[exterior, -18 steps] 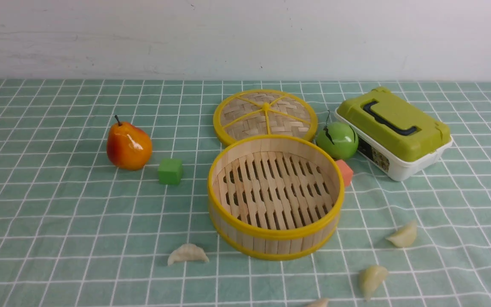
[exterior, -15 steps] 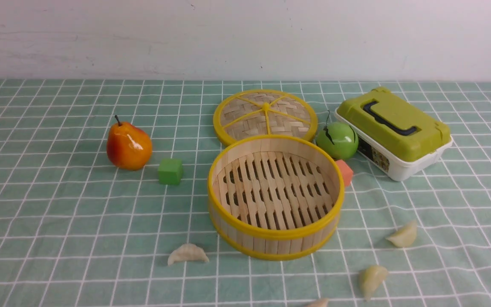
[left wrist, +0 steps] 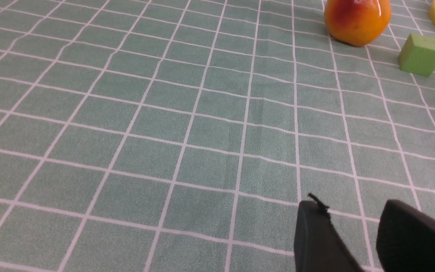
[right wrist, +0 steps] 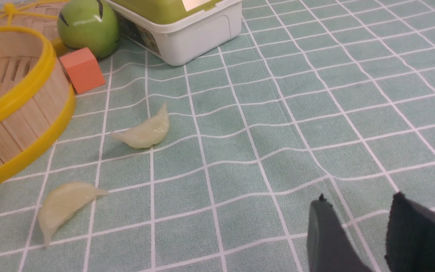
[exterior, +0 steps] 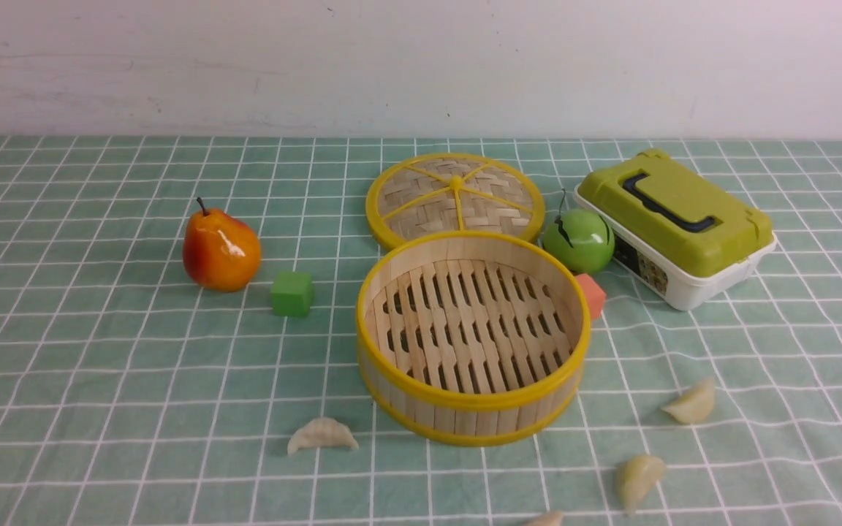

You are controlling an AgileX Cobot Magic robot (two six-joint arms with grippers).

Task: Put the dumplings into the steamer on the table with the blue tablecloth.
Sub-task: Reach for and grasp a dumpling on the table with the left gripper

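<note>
The tablecloth is carrying the steamer. Two dumplings are lying just beside it, apart from my right gripper. That gripper and my left gripper are both hanging slightly spread, gripping nothing.

One dumpling, at about 5 o'clock from the steamer, is cut by the front view's edge, so only its top shows. The steamer's wall hides part of the orange cube at 2 o'clock and the near rim of the woven lid at 12 o'clock. The label on the box is too small to read. The wrist views show only the fingertips of the left gripper and the right gripper, and the pear is cropped.
</note>
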